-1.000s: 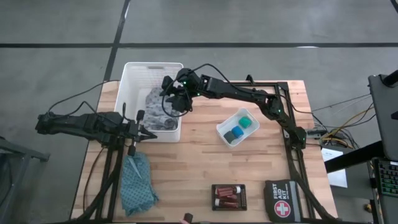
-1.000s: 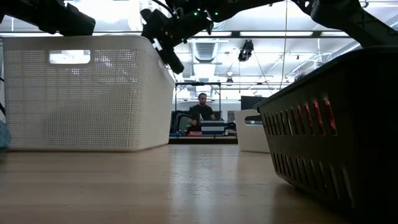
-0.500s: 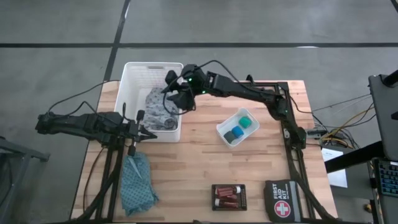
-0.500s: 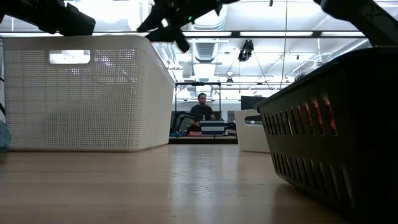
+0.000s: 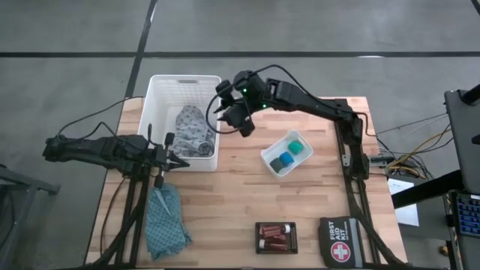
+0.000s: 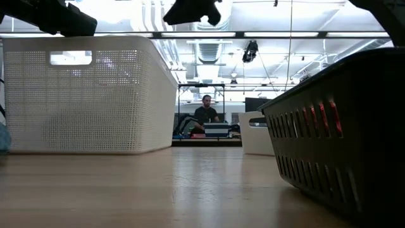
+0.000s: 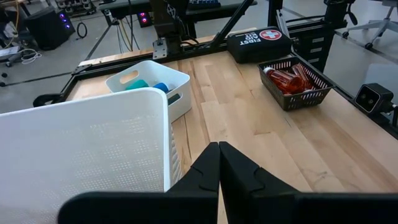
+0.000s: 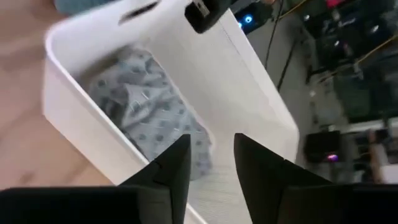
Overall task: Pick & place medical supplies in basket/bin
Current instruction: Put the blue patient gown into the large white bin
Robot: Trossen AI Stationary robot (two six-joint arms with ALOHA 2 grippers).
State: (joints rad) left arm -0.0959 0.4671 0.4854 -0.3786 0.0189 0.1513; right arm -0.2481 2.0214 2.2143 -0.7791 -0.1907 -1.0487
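A wooden counter (image 5: 232, 202) stands on a grey floor; in the low view a workshop with a seated person (image 6: 206, 113) lies beyond it. The basket (image 5: 161, 94) sits at the counter's far left. The grey cloth (image 5: 189, 131) lies inside it, partly hidden by the basket wall in the high view. The teal cloth (image 5: 165, 221) lies on the counter's near left part, cut off at the edge in the low view. A small tray (image 5: 266, 159) holds the blue piece (image 5: 280, 162) and green piece (image 5: 297, 148). The red bottles (image 5: 274, 235) lie in a dark crate (image 5: 276, 247); their caps are too small to make out. A first aid pouch (image 5: 341, 241) lies beside the crate.

The right gripper (image 5: 234, 116) hangs just beside the basket's right rim, above the counter. Its fingers (image 8: 171, 168) stand slightly apart and hold nothing. The left gripper (image 5: 182, 160) waits at the basket's near wall. Its fingers (image 7: 205, 171) are closed together, tips touching, with nothing between them.
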